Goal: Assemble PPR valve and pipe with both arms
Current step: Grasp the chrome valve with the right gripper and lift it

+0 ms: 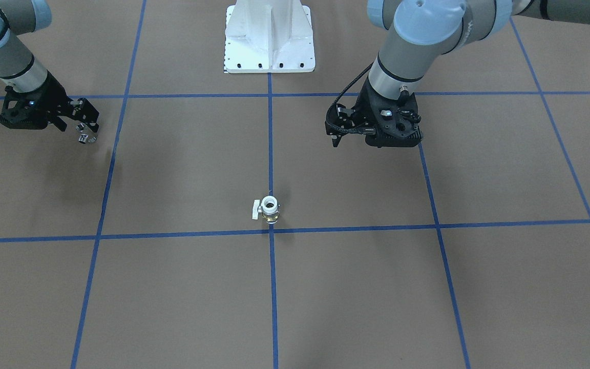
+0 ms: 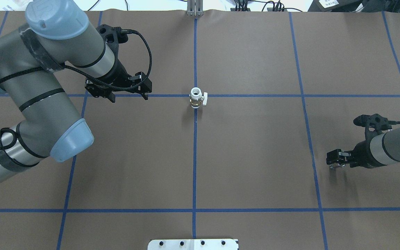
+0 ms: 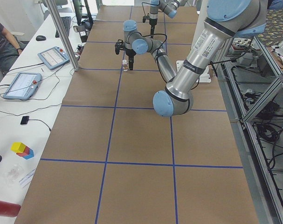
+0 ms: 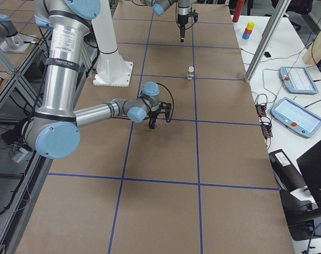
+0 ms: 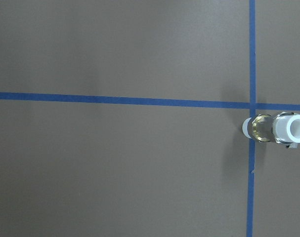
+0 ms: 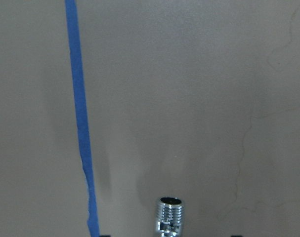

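The PPR valve (image 1: 269, 209), brass in the middle with white collar ends and a small white side handle, stands upright on the brown table where two blue tape lines cross (image 2: 196, 98). It also shows at the right edge of the left wrist view (image 5: 276, 129). My left gripper (image 2: 128, 97) is open and empty above the table, well to the valve's left in the overhead view (image 1: 336, 138). My right gripper (image 2: 335, 166) is still open and closing around the pipe (image 1: 86, 134), a small shiny silver threaded fitting (image 6: 169, 217), just above the table far to the right.
The white pedestal base (image 1: 269, 41) stands at the robot's side of the table. Blue tape lines (image 2: 194, 156) divide the brown table into squares. A metal post (image 2: 194, 12) stands at the far edge. Tablets (image 4: 295, 79) lie on the operators' side bench.
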Controlling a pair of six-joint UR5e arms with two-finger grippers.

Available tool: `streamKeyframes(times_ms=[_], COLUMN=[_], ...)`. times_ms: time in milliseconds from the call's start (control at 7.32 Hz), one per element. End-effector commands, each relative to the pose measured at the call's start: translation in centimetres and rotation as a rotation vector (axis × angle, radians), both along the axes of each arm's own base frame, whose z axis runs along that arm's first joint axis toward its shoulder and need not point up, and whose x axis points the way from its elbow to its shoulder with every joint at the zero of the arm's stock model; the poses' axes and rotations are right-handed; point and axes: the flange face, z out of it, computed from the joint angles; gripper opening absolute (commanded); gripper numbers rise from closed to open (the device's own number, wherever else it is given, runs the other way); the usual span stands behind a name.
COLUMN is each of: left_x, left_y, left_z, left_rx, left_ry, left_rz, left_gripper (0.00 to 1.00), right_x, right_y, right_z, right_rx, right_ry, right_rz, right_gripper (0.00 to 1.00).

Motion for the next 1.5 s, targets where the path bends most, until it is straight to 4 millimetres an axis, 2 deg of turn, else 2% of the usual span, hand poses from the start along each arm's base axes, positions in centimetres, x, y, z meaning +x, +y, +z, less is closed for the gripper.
streamKeyframes(times_ms=[0,137,410,546,683,820,1093,1366], left_x=[0.0,0.0,0.0,-0.2,-0.9,-2.1,-4.7,-5.9], left_y=[0.0,0.0,0.0,-0.1,-0.2,-0.1,2.3,2.2], left_z=[0.1,0.0,0.0,0.0,-0.3,1.1,5.2,8.1], left_rx=[-0.001,0.0,0.001,0.003,0.012,0.043,0.124,0.142], left_ry=[-0.001,0.0,0.0,0.0,0.007,-0.005,-0.036,-0.072], left_rz=[0.0,0.0,0.001,-0.001,-0.007,0.015,0.095,0.126], left_gripper=[1.0,1.0,1.0,1.0,1.0,1.0,0.99,1.0], right_x=[0.0,0.3,0.4,1.0,0.1,-2.5,-9.1,-12.9], right_y=[0.0,0.1,0.1,-0.3,-1.3,-6.2,-12.7,-15.6], right_z=[-0.1,0.1,-0.4,-2.3,-5.3,-12.1,-25.2,-31.5], right_rx=[0.002,0.002,0.008,0.018,0.001,-0.024,-0.118,-0.163], right_ry=[-0.001,0.0,-0.007,-0.034,-0.023,0.001,0.055,0.002], right_rz=[0.002,0.002,0.004,0.015,0.015,0.055,0.118,0.182], right_gripper=[0.16,0.0,0.0,0.0,0.0,0.0,0.0,0.0])
